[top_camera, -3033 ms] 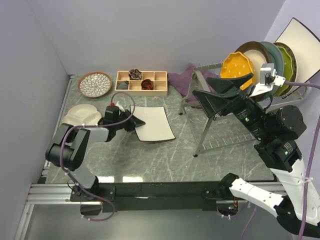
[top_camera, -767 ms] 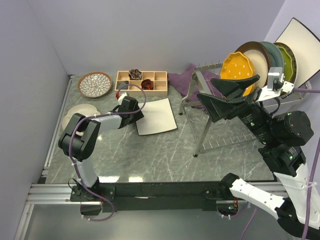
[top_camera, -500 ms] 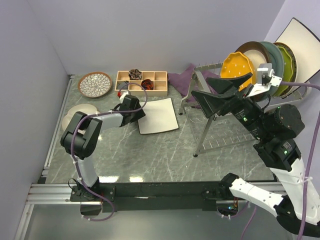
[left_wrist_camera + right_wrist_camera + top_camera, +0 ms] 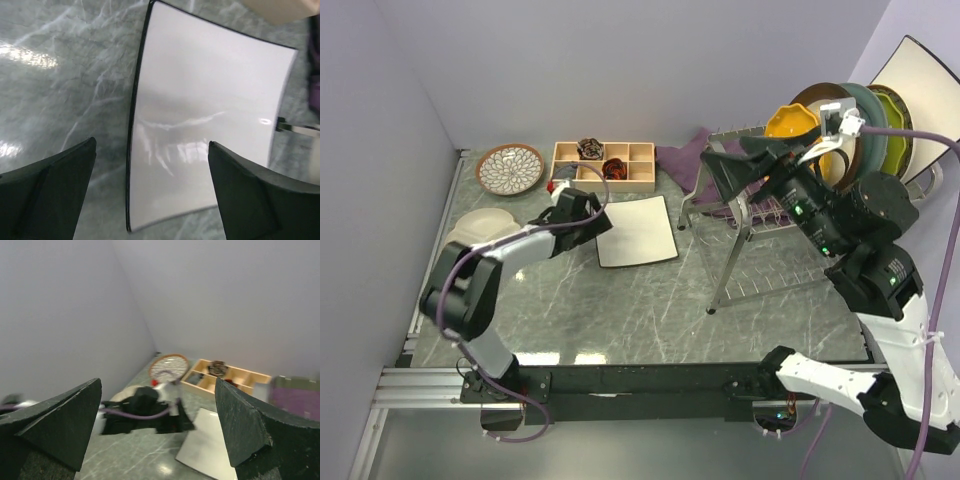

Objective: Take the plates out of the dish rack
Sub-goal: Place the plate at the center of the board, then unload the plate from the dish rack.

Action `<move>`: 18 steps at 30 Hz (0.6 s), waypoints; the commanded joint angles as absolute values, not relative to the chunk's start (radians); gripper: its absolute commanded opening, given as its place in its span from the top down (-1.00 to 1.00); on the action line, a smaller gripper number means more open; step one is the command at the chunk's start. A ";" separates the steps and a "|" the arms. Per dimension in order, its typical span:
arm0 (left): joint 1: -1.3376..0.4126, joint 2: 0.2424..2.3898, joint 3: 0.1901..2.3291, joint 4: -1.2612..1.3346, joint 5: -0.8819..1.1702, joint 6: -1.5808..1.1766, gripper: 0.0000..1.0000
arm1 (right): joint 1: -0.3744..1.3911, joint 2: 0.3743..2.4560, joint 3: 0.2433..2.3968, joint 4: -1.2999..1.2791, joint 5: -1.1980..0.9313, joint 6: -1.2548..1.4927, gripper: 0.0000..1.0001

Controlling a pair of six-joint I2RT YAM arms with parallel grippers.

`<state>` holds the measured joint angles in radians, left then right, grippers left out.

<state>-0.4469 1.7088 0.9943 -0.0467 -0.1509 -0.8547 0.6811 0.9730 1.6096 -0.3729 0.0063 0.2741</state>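
Nearby, on the marble counter (image 4: 620, 310), the left pincer (image 4: 582, 222) (image 4: 150, 155) hangs with its jaws wide apart over the white square plate (image 4: 636, 232) (image 4: 210, 115), which lies flat beneath it, and the cream plate (image 4: 480, 228) sits further left. Farther right, the right pincer (image 4: 745, 165) (image 4: 157, 390), jaws also wide apart and holding nothing, is raised in front of the dish rack (image 4: 733, 255). The far end of the rack carries the orange plate (image 4: 790, 120), a brown-rimmed plate (image 4: 823, 96), a teal plate (image 4: 865, 105), a yellow-green plate (image 4: 895, 122) and a second white square plate (image 4: 920, 75) on edge. By the back wall lies the petal-patterned plate (image 4: 509, 168) beside a wooden tray (image 4: 603, 165).
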 commanded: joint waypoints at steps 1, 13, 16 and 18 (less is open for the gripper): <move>-0.449 1.495 0.959 -0.080 -0.154 -0.795 -0.99 | 0.684 1.040 1.718 -0.500 0.260 0.192 -1.00; -0.598 1.126 0.816 -0.057 0.043 -0.660 -0.99 | 0.672 1.232 1.988 -0.746 0.731 0.071 -0.99; -0.615 1.085 0.784 -0.051 0.057 -0.664 -0.99 | 0.663 1.223 1.970 -0.733 0.828 0.041 -0.96; -0.630 1.057 0.761 -0.043 0.049 -0.666 -0.99 | 0.649 1.210 1.959 -0.727 0.868 0.032 -0.88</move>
